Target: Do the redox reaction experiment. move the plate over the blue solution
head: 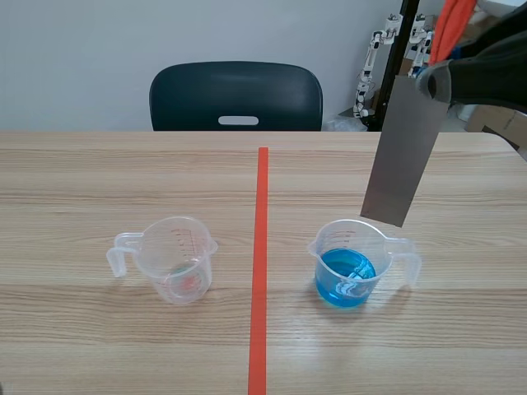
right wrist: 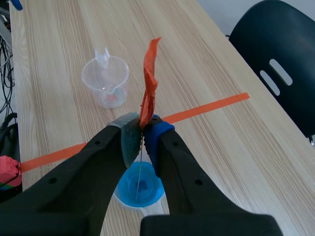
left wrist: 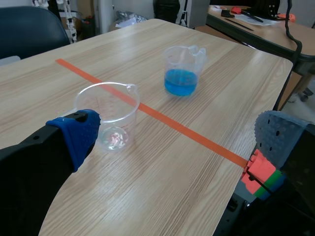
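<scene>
My right gripper (head: pixel 435 82) is shut on the top of a grey metal plate (head: pixel 400 155), high at the right. The plate hangs tilted, its lower edge just above the far rim of the beaker of blue solution (head: pixel 349 268). In the right wrist view the gripper (right wrist: pixel 142 133) pinches the plate (right wrist: pixel 140 169), seen edge-on, straight over the blue beaker (right wrist: pixel 139 189); an orange strip (right wrist: pixel 149 86) sticks up from the pinch. My left gripper (left wrist: pixel 177 137) is open, with a clear beaker (left wrist: pixel 109 115) just ahead of it and the blue beaker (left wrist: pixel 182 73) farther off.
A clear beaker (head: pixel 173 259) with a faint red residue stands left of the orange tape line (head: pixel 261 263). A dark chair (head: pixel 236 97) sits behind the table's far edge. Equipment stands at the back right (head: pixel 395 49).
</scene>
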Controlling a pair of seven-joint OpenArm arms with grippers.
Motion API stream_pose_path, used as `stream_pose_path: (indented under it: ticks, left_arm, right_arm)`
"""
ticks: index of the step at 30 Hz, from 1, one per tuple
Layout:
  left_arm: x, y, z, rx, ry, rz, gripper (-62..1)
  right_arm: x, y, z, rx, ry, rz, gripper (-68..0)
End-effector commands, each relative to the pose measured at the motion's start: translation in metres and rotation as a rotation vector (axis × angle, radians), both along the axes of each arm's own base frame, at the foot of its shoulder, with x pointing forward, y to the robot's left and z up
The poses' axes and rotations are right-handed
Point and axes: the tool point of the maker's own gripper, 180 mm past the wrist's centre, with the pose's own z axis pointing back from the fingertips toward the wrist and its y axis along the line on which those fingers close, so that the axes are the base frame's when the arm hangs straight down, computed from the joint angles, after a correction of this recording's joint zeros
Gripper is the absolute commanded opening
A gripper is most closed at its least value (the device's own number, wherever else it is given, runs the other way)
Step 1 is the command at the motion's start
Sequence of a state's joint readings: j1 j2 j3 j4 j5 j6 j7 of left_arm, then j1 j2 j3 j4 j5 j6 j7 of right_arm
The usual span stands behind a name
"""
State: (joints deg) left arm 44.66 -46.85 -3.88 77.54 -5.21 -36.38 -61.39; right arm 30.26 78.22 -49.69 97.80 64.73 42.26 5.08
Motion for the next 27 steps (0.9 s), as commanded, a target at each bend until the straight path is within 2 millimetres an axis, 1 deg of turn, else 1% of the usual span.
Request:
stream_pose_path:
  ticks: [1,4,8,15,22,27]
  left_arm:
    - [0.004,-0.004,0.009,-0.036,-0.017,-0.007,1.4]
    - [0.010,-0.011,0.013,-0.032,-0.017,-0.040,1.4]
    - [0.024,-0.019,0.012,0.035,-0.041,-0.069,1.4]
    - [0.039,-0.031,0.032,0.031,-0.131,-0.095,1.4]
    - [0.054,-0.039,0.038,0.062,-0.180,-0.088,1.4]
    - [0.061,-0.045,0.042,0.048,-0.205,-0.068,1.4]
  right_arm:
    - [-0.004,0.005,0.013,0.027,-0.028,0.024,-66.9]
    - [-0.008,0.005,0.019,0.045,-0.049,0.036,-66.9]
    - [-0.013,0.005,0.024,0.049,-0.078,0.055,-66.9]
    - [-0.014,0.004,0.020,0.016,-0.097,0.070,-66.9]
    - [-0.014,0.005,0.023,0.032,-0.104,0.072,-66.9]
    - [-0.014,0.006,0.023,0.036,-0.105,0.073,-66.9]
